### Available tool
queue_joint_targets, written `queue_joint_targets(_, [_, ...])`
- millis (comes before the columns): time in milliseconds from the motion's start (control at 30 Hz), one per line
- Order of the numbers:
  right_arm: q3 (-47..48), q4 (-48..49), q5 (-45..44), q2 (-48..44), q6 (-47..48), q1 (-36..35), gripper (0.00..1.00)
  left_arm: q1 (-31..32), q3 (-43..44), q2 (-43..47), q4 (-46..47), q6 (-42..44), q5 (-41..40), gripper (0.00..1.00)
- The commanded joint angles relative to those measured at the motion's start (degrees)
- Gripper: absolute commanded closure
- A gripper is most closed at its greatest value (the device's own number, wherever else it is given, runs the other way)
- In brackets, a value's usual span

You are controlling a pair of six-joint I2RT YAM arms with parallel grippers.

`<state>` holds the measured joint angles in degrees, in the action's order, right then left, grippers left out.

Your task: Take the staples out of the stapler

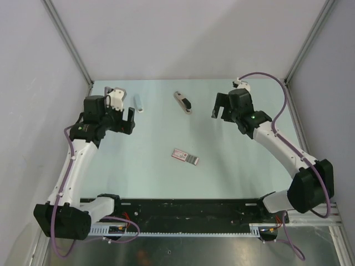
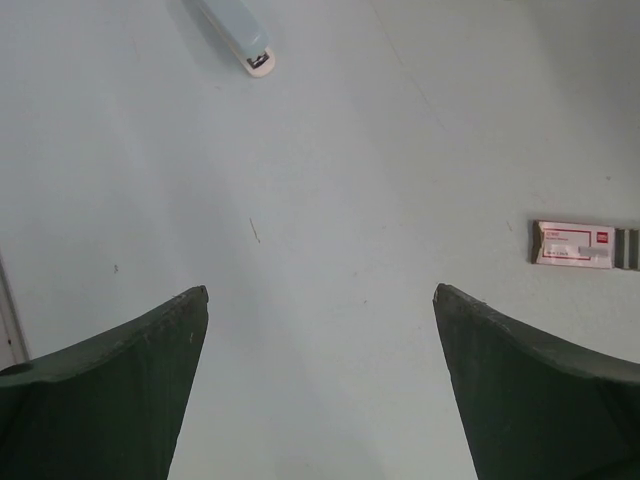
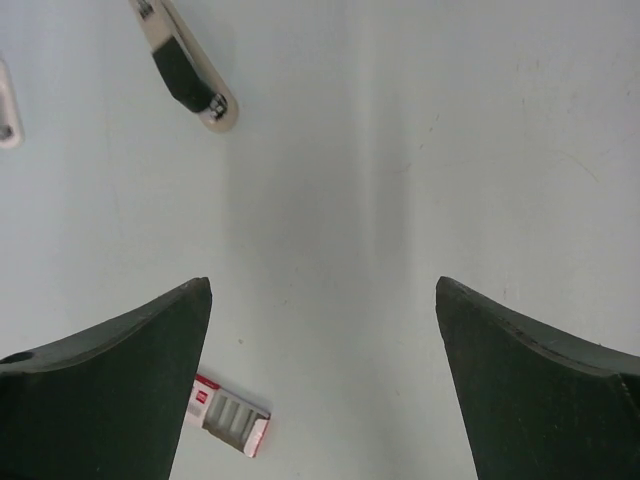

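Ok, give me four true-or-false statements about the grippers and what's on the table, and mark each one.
1. The left gripper and right gripper are both open and empty. True.
2. The stapler is held by the right gripper. False: it lies free on the table, with nothing touching it.
3. In the top view, the pink-and-white box lies nearer the arm bases than the stapler. True.
4. The pink-and-white box rests on top of the stapler. False: the two lie clearly apart.
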<state>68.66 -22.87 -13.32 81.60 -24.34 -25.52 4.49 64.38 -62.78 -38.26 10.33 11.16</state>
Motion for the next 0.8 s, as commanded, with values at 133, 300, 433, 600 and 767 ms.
queue_joint_targets(133, [-5.1,8.6,-11.2,-8.9,-0.3,-4.1,0.01,1.4,6.0,-8.9,2.6,-4.5,-5.1,0.01])
queue_joint_targets(300, [-11.1,13.3,-14.7,-10.6,2.5,-7.1,0.01,3.6,14.1,-18.5,3.5,-9.1,-10.2,0.01])
queue_joint_targets(433, [-11.9,10.3,-8.2,-9.2,-0.7,-5.1,0.01,4.0,22.2,-27.3,4.0,-12.8,-12.4,0.01])
queue_joint_targets(600, [-15.6,14.2,-11.3,-11.1,0.9,-9.4,0.01,4.0,32.6,-40.2,4.0,-16.9,-14.0,0.01])
queue_joint_targets(767, [-17.8,18.1,-14.6,-11.3,3.4,-12.7,0.08,3.9,40.0,-50.1,3.9,-20.8,-19.2,0.01])
